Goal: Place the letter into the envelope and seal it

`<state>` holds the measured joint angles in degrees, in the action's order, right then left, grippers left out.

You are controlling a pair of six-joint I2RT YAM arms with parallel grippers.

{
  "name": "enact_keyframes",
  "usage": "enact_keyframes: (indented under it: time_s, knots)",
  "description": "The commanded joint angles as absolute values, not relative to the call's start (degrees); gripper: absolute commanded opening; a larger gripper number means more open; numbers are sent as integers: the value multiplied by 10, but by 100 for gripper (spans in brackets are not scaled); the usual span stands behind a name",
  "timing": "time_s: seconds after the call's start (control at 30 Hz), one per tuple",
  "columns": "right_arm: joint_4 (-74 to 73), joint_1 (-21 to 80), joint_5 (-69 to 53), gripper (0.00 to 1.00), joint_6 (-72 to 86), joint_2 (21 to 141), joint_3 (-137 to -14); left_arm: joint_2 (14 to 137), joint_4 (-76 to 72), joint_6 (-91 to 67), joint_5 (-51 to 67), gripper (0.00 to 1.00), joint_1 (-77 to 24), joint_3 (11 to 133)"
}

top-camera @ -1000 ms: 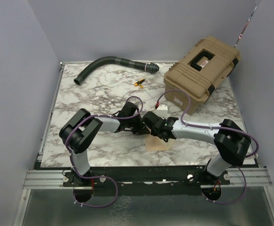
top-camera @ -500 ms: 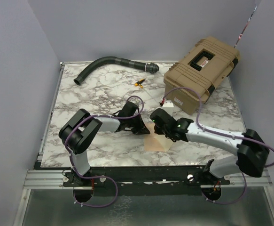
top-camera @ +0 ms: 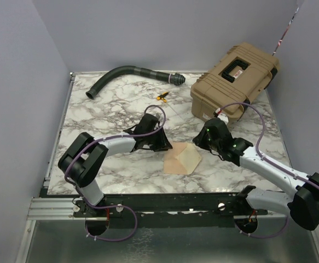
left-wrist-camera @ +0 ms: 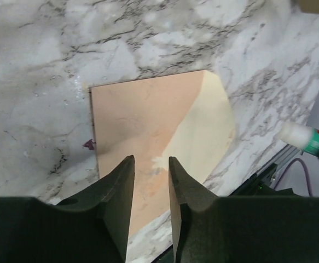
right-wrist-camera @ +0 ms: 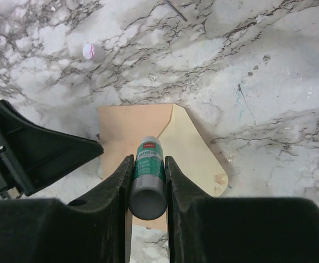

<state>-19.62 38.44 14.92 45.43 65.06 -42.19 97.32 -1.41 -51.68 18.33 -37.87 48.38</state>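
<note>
1. envelope (top-camera: 175, 163) lies flat on the marble table (top-camera: 93, 120), flap open to its right, paler cream inside showing.
2. left gripper (top-camera: 164, 146) is at the envelope's far-left corner; contact unclear.
3. right gripper (top-camera: 203, 141) is just past the envelope's flap tip, far-right side; jaws not readable.
4. tan case (top-camera: 235, 82) is well beyond the envelope, far right.
5. black hose (top-camera: 129, 75) is well beyond the envelope, far left; small yellow item (top-camera: 162, 97) sits between hose and envelope.

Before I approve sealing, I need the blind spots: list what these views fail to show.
- Letter: no separate sheet shows in any view. Whether it lies inside the envelope cannot be told, because the paper hides it.
- Envelope's near edge: left wrist view, covered by the left end effector.
- Glue stick tip, held in the right end effector: right wrist view, hidden behind its own body. It is blurred in the left wrist view.
</note>
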Motion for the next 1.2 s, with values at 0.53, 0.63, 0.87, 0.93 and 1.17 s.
enact_keyframes:
  time_s: [0.53,0.63,0.87,0.93,1.17]
  knots:
    - [224,319,112,3,744,623,-172,812,-17,-494,114,39,-363,403]
    - [228,315,111,5,779,625,-151,805,-15,-492,116,39,-358,396]
    - [300,265,70,6,807,691,-133,811,-15,-492,129,39,-352,390]
    - [325,246,47,6,803,729,-144,812,-15,-492,130,39,-352,390]
    - [416,217,-18,8,798,847,-186,815,-15,-491,138,39,-348,391]
